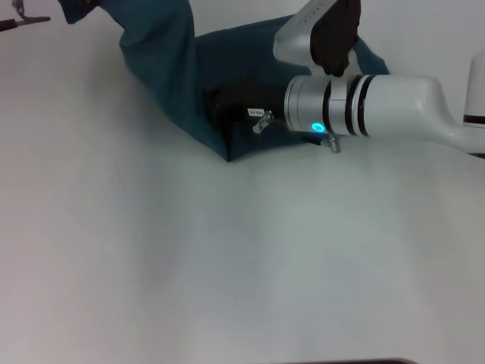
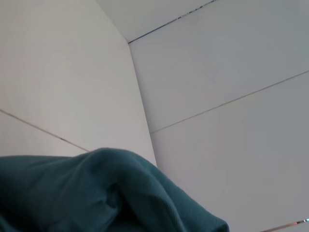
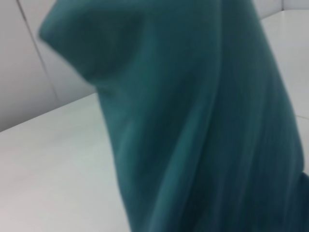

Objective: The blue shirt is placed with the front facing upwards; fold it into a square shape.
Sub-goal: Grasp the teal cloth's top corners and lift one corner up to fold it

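The blue shirt (image 1: 170,61) lies bunched at the far middle of the white table (image 1: 227,265), and one strip of it rises out of the top of the head view. My right gripper (image 1: 226,108) reaches in from the right and sits low against the shirt's near corner, its black body partly sunk in the cloth. Teal folds (image 3: 193,125) hang close in the right wrist view. In the left wrist view a hump of the shirt (image 2: 106,193) fills the lower part, with wall panels behind. Part of my left gripper shows at the far left corner of the head view.
The small dark thin part at the far left corner is my left gripper's, in the air. The right forearm (image 1: 394,106) spans the right side above the table. A dark strip marks the table's near edge (image 1: 348,361).
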